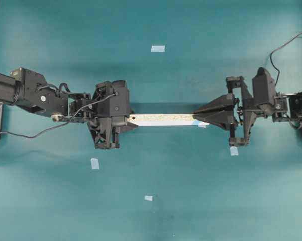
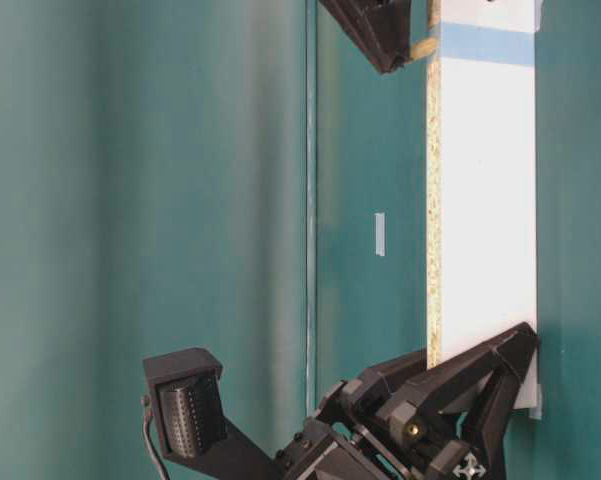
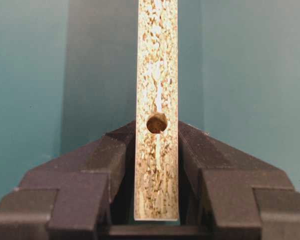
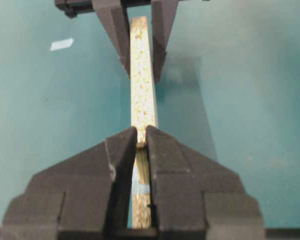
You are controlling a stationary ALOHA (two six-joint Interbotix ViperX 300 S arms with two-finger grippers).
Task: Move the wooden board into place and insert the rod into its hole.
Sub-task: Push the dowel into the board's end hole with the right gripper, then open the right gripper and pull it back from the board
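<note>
We note the wooden board (image 1: 163, 119) stands on edge on the table, its end clamped by the left gripper (image 3: 157, 160). The right gripper (image 4: 141, 142) is nearly closed on the rod (image 2: 423, 47) above the far end (light, stiff; pinch it mid-length).

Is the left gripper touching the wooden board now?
Touching. In the left wrist view, the fingers of the left gripper press against both faces of the wooden board, with no gap visible on either side.
</note>
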